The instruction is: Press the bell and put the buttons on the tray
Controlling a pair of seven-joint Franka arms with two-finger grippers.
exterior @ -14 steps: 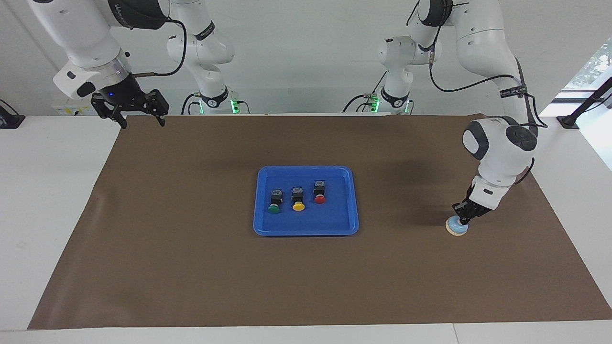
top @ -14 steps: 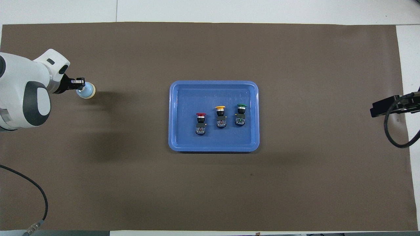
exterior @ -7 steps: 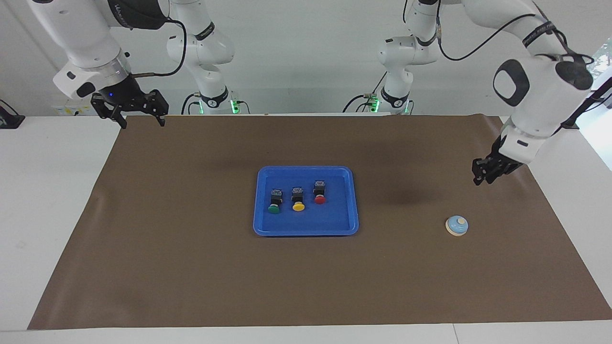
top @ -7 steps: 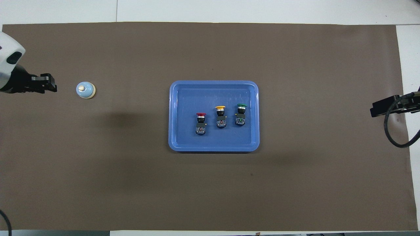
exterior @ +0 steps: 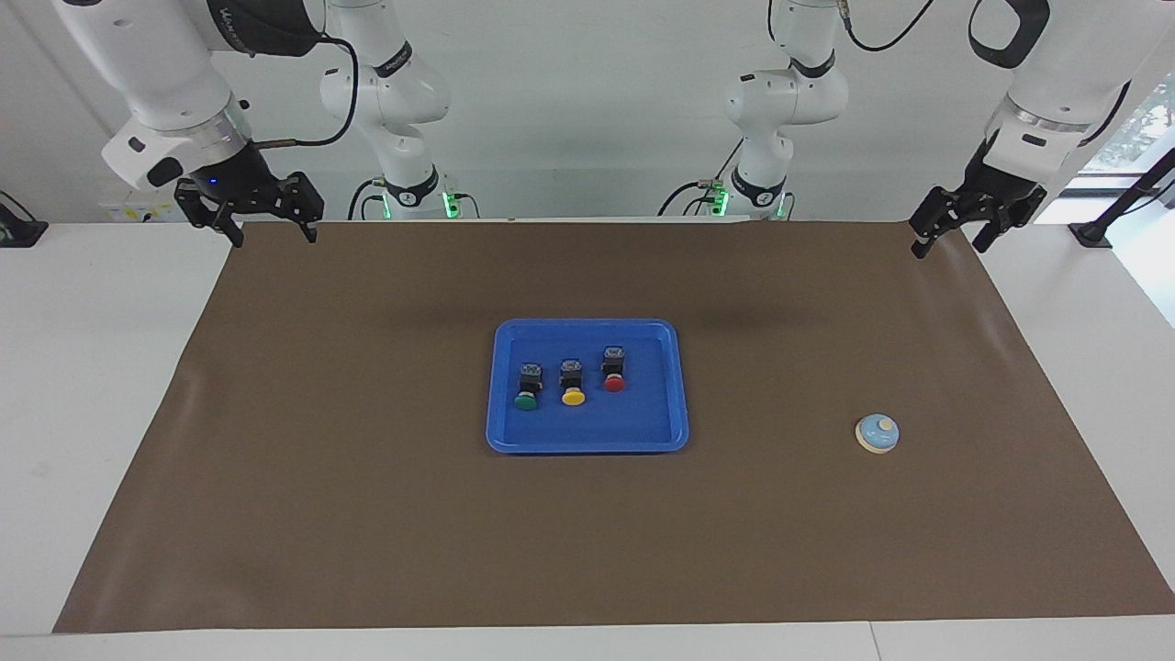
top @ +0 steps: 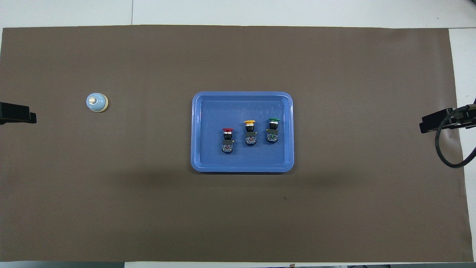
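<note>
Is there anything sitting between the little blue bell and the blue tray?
Nothing: between the bell and the tray lies only bare brown mat, plainest in the overhead view.

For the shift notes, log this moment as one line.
buttons: three on tray | bell: free, toward left arm's end | left gripper: open, raised | right gripper: open, waiting

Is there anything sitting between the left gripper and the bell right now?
Nothing visible. The left gripper hangs open over the mat's left end, and only bare mat lies between it and the bell. The tray sits mid-table.
</note>
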